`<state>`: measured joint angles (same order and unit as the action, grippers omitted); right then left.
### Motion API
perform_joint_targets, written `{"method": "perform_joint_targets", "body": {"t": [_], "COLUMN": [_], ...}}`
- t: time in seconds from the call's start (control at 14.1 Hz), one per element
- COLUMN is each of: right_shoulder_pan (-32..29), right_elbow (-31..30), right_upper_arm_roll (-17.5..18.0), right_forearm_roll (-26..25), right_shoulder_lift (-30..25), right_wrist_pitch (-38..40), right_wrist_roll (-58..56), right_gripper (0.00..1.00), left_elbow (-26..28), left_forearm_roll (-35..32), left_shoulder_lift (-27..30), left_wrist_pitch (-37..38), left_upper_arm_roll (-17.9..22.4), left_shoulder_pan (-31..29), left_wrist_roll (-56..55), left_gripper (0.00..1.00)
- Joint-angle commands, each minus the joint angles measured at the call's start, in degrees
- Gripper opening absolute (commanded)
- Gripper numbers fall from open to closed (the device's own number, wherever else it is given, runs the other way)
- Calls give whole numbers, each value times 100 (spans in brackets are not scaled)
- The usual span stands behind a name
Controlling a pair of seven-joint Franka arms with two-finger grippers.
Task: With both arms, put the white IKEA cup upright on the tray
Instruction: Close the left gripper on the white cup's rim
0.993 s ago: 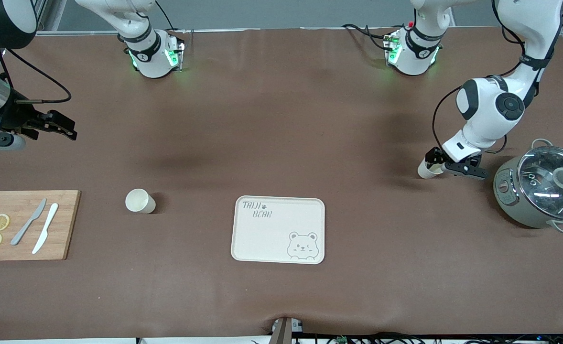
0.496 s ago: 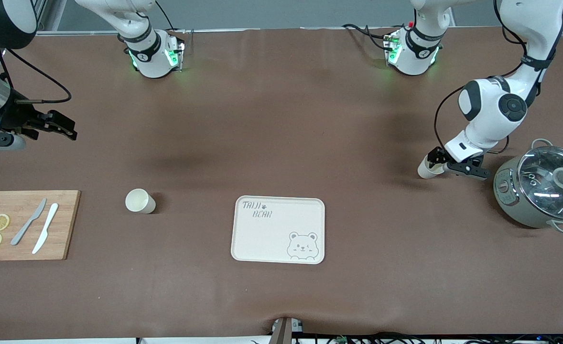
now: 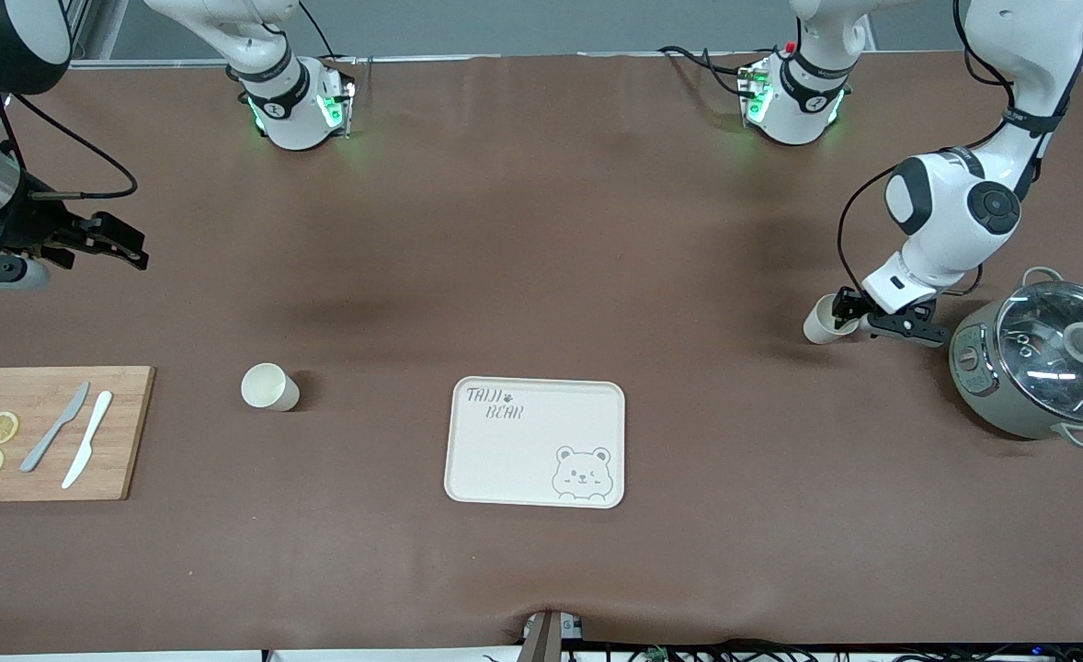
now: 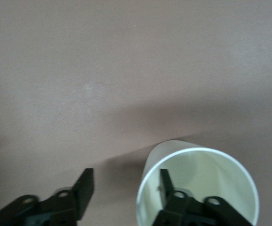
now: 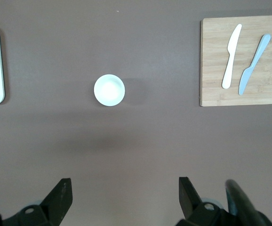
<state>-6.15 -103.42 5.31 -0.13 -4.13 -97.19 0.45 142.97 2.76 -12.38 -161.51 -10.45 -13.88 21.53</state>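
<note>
**Left hand straddles a cup's rim; right arm waits**

Front view: the left hand (image 3: 859, 318) is at an upright white cup (image 3: 817, 325) just beside the grey pot (image 3: 1043, 360), toward the left arm's end of the surface. The cream tray (image 3: 523, 460) lies well apart from it, nearer the camera. A second cup (image 3: 268, 386) stands between the tray and the cutting board (image 3: 128, 441). The right hand (image 3: 128, 248) waits over the right arm's end.

Left wrist view: the hand (image 4: 124, 178) is spread, one finger inside the cup (image 4: 197, 169) and the other finger (image 4: 84, 188) outside, apart from its wall.

Right wrist view: the hand (image 5: 124, 190) is spread wide above the upright second cup (image 5: 109, 90).
</note>
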Motion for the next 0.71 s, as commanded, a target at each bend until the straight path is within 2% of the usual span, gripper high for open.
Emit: {"method": "perform_joint_targets", "body": {"t": [0.0, 0.5, 0.64], "right_shoulder_pan": [-1, 0, 0], "right_elbow": [146, 146, 146], "right_upper_arm_roll": [5, 5, 5], "right_forearm_roll": [-4, -4, -4], "right_shoulder_lift": [70, 79, 79], "right_wrist_pitch": [165, 165, 165], "right_wrist_roll": [-19, -19, -10], "right_gripper": [100, 100, 100], "left_elbow": [20, -15, -102], "left_forearm_roll": [181, 199, 435], "left_shoulder_lift": [-10, -10, -10], "left_wrist_pitch": [-100, -100, -91], "left_upper_arm_roll": [-133, -141, -325], "left_shoulder_pan": [-71, -71, -62], "left_wrist_roll": [132, 115, 89], "left_gripper": [0, 0, 0]}}
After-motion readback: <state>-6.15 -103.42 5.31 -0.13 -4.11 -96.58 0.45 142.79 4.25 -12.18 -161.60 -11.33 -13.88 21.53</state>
